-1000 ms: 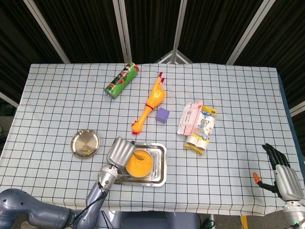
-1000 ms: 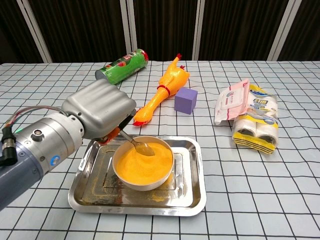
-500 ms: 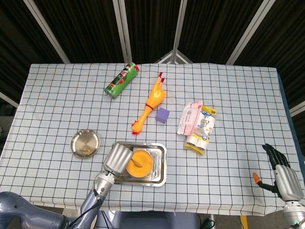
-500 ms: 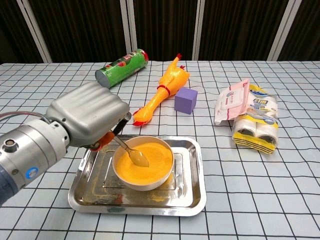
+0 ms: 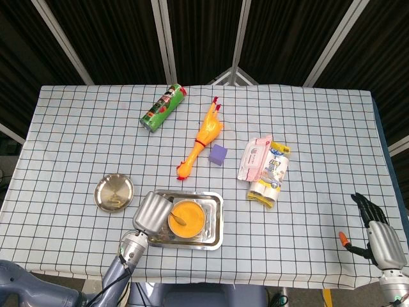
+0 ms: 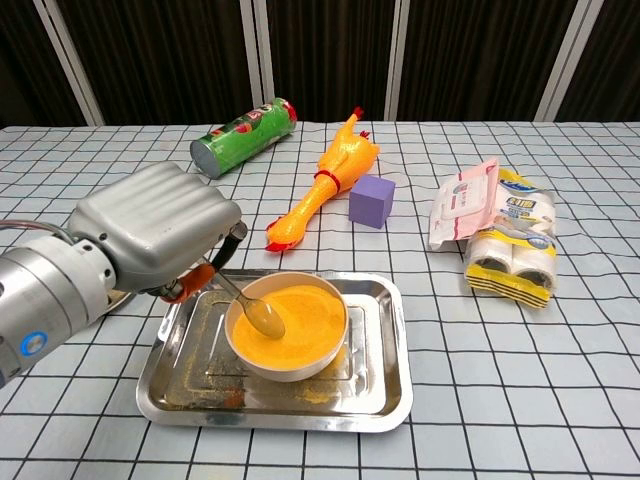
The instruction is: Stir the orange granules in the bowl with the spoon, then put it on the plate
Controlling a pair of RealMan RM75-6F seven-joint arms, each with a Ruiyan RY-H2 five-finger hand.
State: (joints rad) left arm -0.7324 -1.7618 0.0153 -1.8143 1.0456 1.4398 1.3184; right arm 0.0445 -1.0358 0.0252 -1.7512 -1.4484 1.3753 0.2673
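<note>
A white bowl [image 6: 300,368] filled with orange granules [image 6: 303,318] stands in a shallow steel tray [image 6: 385,390]. My left hand [image 6: 150,235] holds a metal spoon [image 6: 258,312] by its handle, and the spoon's head lies on the granules at the bowl's left side. From above, the left hand [image 5: 151,213] covers the tray's left end, beside the bowl [image 5: 185,219]. The small round steel plate [image 5: 114,192] sits on the cloth just left of the tray. My right hand [image 5: 377,230] hangs off the table's right front corner, holding nothing, fingers loosely curled.
Behind the tray lie a rubber chicken [image 6: 330,182], a purple cube [image 6: 371,200], a green chip can [image 6: 243,132] on its side, and a wipes pack with tissue packets [image 6: 495,230]. Orange granules are scattered on the tray floor.
My left hand has drawn back toward the left and nearer me, dragging the spoon's head from the bowl's middle to its left side. The right hand has not moved.
</note>
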